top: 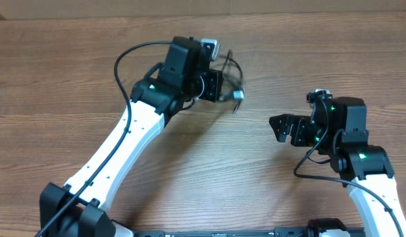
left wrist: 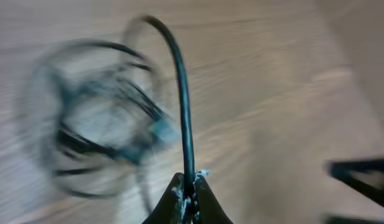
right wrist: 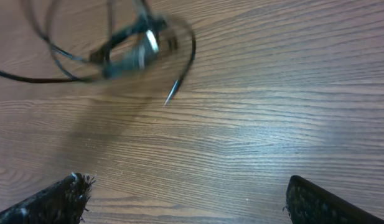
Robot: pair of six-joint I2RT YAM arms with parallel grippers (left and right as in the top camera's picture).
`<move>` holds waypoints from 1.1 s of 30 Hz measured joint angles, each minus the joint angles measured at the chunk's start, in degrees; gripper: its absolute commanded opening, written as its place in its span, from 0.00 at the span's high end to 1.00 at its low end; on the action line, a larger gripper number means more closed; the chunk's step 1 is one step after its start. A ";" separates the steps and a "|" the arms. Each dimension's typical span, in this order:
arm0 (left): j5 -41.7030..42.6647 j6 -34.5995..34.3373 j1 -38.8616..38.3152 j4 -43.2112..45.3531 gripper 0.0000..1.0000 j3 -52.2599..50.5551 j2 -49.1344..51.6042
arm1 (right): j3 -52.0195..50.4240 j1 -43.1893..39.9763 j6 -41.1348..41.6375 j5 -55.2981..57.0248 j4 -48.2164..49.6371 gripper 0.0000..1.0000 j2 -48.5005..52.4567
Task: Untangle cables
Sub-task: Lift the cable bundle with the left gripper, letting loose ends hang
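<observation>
One strand of the blurred cables (left wrist: 181, 106) clamped in left gripper (left wrist: 188, 188); right gripper (right wrist: 188, 198) apart

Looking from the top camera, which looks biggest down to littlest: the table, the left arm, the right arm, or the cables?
1. table
2. left arm
3. right arm, partly cut off at the picture's edge
4. cables, a small blurry bundle

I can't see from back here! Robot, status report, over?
Left tool shut on one cable. Right tool open, empty. Tangle blurred, not undone. Nothing in the way.
</observation>
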 measured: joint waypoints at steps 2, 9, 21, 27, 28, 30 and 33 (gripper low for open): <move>3.39 -1.51 -0.61 -0.52 0.96 -0.02 0.00 | 0.00 0.00 0.02 -0.61 0.81 0.00 0.98; 15.28 -3.28 -1.40 4.44 0.96 -0.11 0.24 | 0.02 0.00 0.44 -4.96 6.40 0.00 3.50; 6.99 2.01 -1.20 -11.78 0.96 -0.11 0.22 | 0.02 0.00 1.53 -4.20 6.78 0.00 7.76; -16.83 0.50 0.85 -22.62 0.80 -0.13 -1.40 | 0.02 0.00 1.51 0.66 6.03 0.00 9.29; -19.02 0.44 1.40 -23.32 0.65 -0.13 -1.95 | 0.02 0.00 1.51 1.27 6.05 0.00 9.29; -22.64 -0.28 2.60 -23.98 0.36 -0.13 -3.17 | 0.02 0.00 1.53 2.05 6.01 0.00 9.29; -26.03 -0.94 3.74 -23.56 0.14 -0.13 -4.04 | 0.02 0.00 1.51 2.89 5.92 0.00 9.29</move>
